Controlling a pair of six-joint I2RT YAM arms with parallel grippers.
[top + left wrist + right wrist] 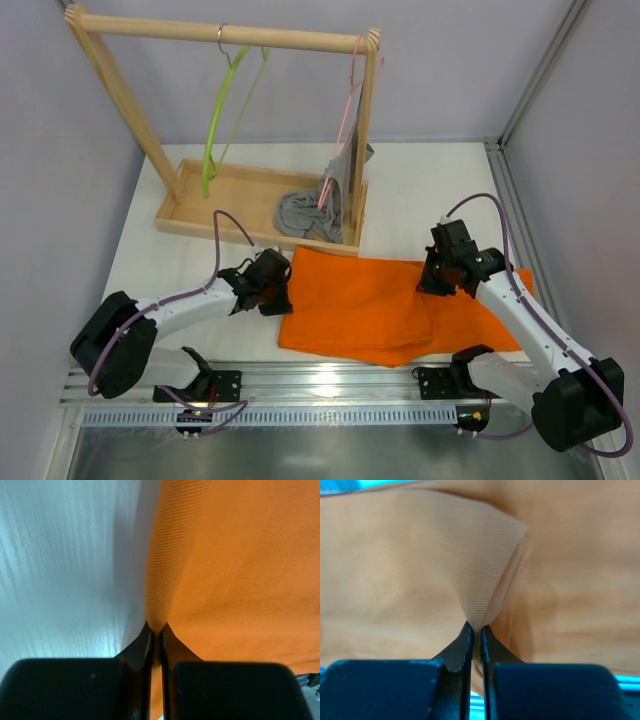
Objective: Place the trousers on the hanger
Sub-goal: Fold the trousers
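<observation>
The orange trousers [360, 305] lie folded on the white table in front of the rack. My left gripper [280, 297] is at their left edge and is shut on a fold of the orange cloth [220, 565]. My right gripper [432, 282] is on their right part and is shut on a pinch of the cloth [485, 595]. The lime-green hanger [228, 110] hangs by its metal hook from the wooden rail at the back left, apart from both grippers.
A wooden rack [225, 36] with a tray base [190, 215] stands at the back. A pink hanger [350, 110] on its right end bears a grey garment [312, 212] that spills into the tray. Grey walls close in both sides.
</observation>
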